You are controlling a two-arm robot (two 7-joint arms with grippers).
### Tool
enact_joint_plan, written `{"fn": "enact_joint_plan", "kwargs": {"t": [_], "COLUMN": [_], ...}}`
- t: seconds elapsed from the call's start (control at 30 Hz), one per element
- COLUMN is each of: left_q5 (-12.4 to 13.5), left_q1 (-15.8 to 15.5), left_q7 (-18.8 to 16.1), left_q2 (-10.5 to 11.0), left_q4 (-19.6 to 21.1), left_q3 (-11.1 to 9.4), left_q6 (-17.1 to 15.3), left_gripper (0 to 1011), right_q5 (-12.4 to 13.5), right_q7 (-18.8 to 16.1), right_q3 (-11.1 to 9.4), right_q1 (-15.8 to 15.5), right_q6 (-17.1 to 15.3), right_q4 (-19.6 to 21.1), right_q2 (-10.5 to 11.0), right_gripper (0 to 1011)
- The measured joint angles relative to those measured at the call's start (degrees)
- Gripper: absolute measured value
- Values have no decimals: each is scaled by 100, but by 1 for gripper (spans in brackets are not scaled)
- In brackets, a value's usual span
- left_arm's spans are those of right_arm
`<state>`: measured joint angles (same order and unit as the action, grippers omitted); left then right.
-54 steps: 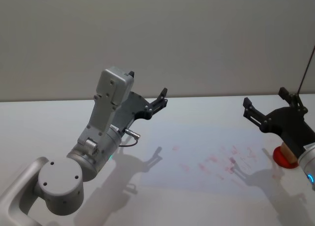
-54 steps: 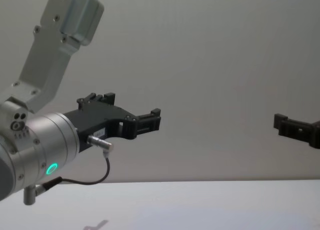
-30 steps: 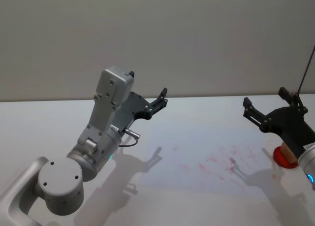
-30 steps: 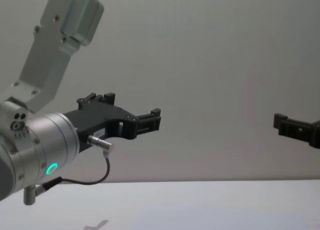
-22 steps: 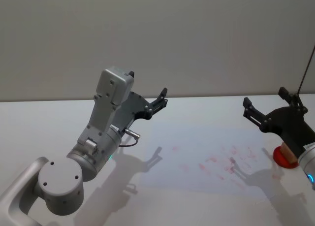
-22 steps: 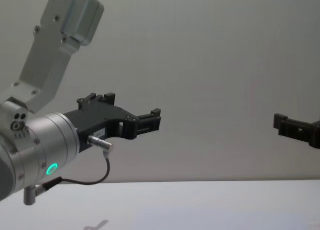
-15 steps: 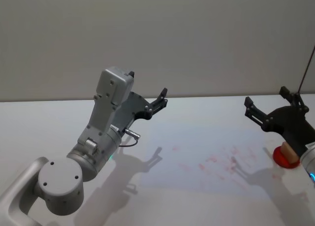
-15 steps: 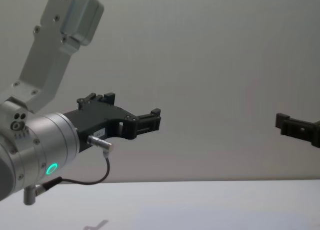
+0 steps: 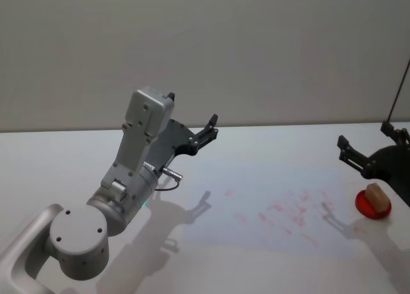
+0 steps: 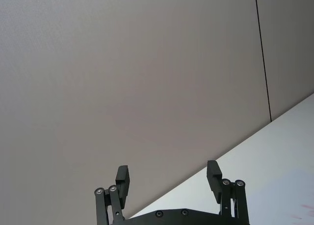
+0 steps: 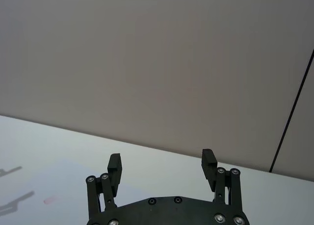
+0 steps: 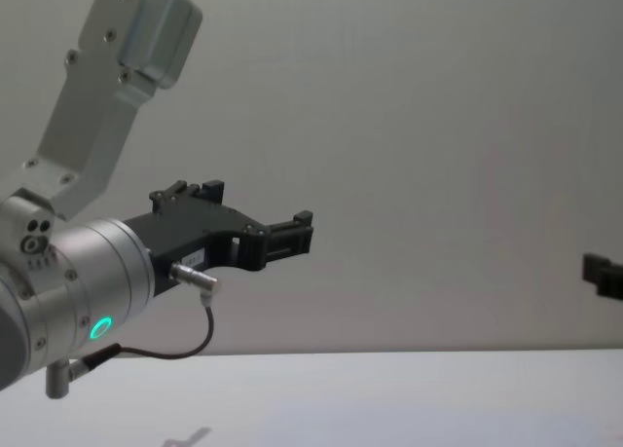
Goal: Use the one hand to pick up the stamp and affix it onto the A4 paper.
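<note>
The black two-finger right gripper (image 9: 364, 135) is cut off at the head view's 3 o'clock edge. The small tan wooden stamp (image 9: 377, 193) is too small to tell its lower part.

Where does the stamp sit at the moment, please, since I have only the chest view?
Observer: The stamp stands on a round red pad, far to the robot's right.
Operator: Is the right gripper around it?
Observer: No, the right gripper hangs raised and apart from it, jaws open and empty.
Operator: And the paper?
Observer: The paper lies flat left of the pad, by the idle left gripper, bearing faint red marks.
</note>
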<state>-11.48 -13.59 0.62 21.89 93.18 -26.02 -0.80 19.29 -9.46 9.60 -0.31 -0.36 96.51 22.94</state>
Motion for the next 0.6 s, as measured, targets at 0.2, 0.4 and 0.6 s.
{"fn": "enact_joint_plan", "kwargs": {"t": [0.2, 0.4, 0.6], "left_q5": [0, 0, 0], "left_q1": [0, 0, 0], "left_q7": [0, 0, 0], "left_q2": [0, 0, 0], "left_q4": [0, 0, 0], "left_q3": [0, 0, 0], "left_q6": [0, 0, 0], "left_gripper": [1001, 1001, 1001], "right_q5": [23, 24, 27], "right_q7": [-135, -199, -229], "right_q3": [-97, -176, -227], "right_q1": [-52, -108, -148], "right_q6": [5, 4, -52], "right_q4": [-154, -278, -375], "right_q2": [135, 238, 305], "right_gripper": [1001, 1001, 1001]}}
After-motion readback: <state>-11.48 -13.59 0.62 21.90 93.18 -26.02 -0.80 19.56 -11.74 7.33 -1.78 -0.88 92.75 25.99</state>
